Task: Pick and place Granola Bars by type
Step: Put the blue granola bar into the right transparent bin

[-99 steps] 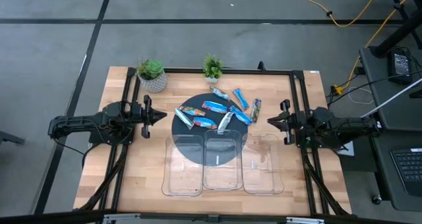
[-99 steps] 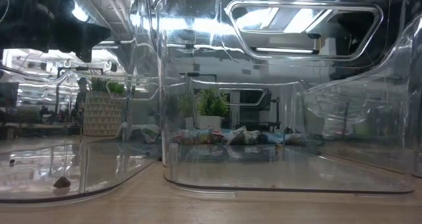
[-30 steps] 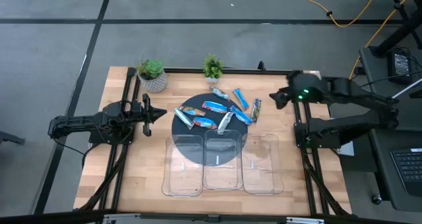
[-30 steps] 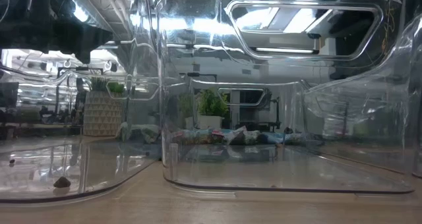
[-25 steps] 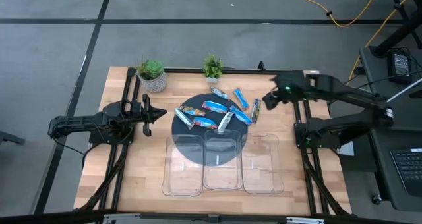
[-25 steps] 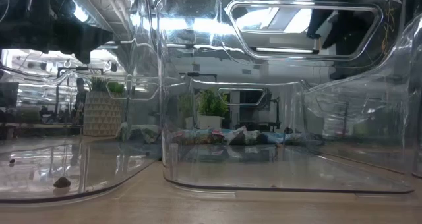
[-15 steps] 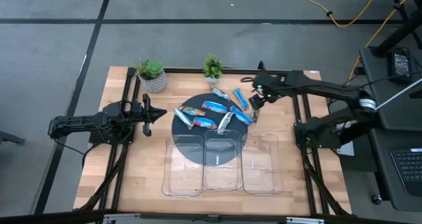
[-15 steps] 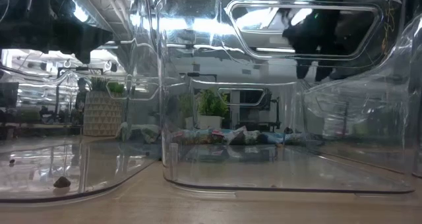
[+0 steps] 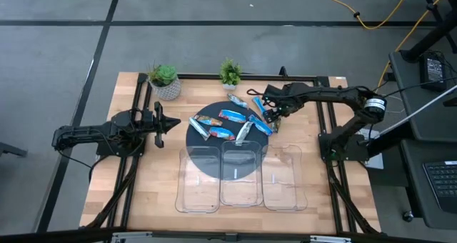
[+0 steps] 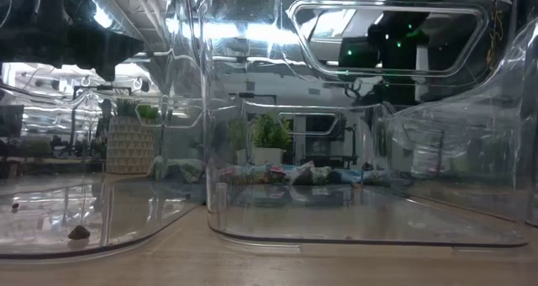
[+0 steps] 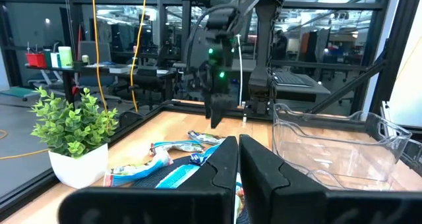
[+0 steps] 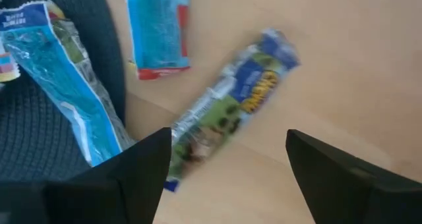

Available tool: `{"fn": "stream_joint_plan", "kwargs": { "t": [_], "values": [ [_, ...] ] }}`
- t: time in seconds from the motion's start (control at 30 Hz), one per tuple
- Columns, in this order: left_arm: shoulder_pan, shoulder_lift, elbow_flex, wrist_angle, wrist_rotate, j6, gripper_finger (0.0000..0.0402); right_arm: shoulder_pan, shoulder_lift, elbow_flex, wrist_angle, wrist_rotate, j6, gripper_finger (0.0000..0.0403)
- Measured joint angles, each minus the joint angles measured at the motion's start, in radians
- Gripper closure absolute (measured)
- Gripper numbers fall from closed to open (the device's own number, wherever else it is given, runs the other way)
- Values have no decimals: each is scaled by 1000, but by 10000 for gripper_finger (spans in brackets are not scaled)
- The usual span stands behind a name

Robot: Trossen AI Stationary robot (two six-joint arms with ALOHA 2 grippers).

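Note:
Several granola bars (image 9: pixel 232 116) in shiny, mostly blue wrappers lie on and around a dark round mat (image 9: pixel 207 144) at mid-table. One green-and-blue bar (image 12: pixel 231 112) lies flat on the bare wood just right of the mat. My right gripper (image 9: pixel 271 114) hovers open above it, one finger (image 12: pixel 132 174) on either side of its lower end, touching nothing. A blue bar (image 12: pixel 158 26) lies beside it. My left gripper (image 9: pixel 171 124) waits shut at the table's left, its fingers (image 11: pixel 227 168) pointing toward the bars.
Three clear plastic trays (image 9: pixel 198 182) (image 9: pixel 239 184) (image 9: pixel 283 184) stand side by side toward the near edge, the first two partly on the mat. Two potted plants (image 9: pixel 164 78) (image 9: pixel 230 73) stand at the far edge. Black frame rails (image 9: pixel 323 129) run along both sides.
My right gripper has swung from the table's far right corner toward the left edge and has come down over the bars at the mat's right side, opening. The bars have not moved.

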Motion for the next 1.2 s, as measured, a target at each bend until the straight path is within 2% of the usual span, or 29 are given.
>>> {"fn": "stream_joint_plan", "kwargs": {
  "t": [0.1,0.5,0.63,0.77,1.07,1.2],
  "values": [
    [0,0,0,0,0,0,389,-12,3,-39,80,-36,9,103],
    [0,0,0,0,0,0,391,-38,40,-176,249,-36,53,103],
    [0,0,0,0,-1,0,388,-38,38,-179,260,-38,50,119],
    [0,0,0,0,-1,0,392,-38,40,-175,275,-39,22,163],
    [0,0,0,0,-1,0,393,-38,40,-172,295,-51,-14,316],
    [0,0,0,0,-1,0,389,-38,29,-171,292,-99,-78,364]
  ]
}}
